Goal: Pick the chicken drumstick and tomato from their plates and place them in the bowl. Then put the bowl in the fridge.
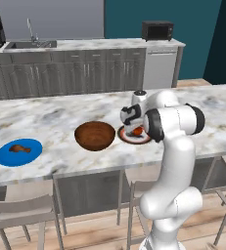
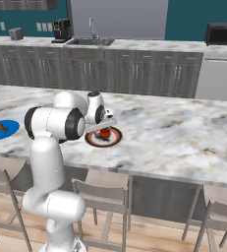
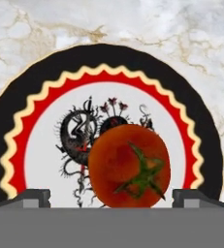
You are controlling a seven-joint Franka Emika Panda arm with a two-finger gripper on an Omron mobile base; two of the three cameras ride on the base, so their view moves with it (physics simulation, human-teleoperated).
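**Hovering over the tomato, pincer spread wide**

Hanging low above the dark-rimmed plate point(image 3: 21, 116), the pincer point(image 3: 111, 196) has its two tips spread far apart, one at each side of the tomato point(image 3: 129, 165), touching nothing. In the hand view the tomato sits on the plate's pale centre, stem side up, over a dark drawn figure, inside a red and cream zigzag ring.

From the left base view, the arm's bulk covers part of that plate point(image 1: 129, 137), with the tomato point(image 1: 136, 131) showing just beneath the hand. Just beside it, toward the arm's left, stands the brown bowl point(image 1: 95, 135) on the marble desk point(image 1: 46, 117), upright. Well apart, further left, lies the blue plate point(image 1: 7, 156) with the chicken drumstick point(image 1: 18, 148) resting on it.

Beyond the desk runs a row of dark grey cabinets point(image 1: 85, 73) with a sink point(image 1: 29, 44) and a microwave point(image 1: 157, 30) on top.
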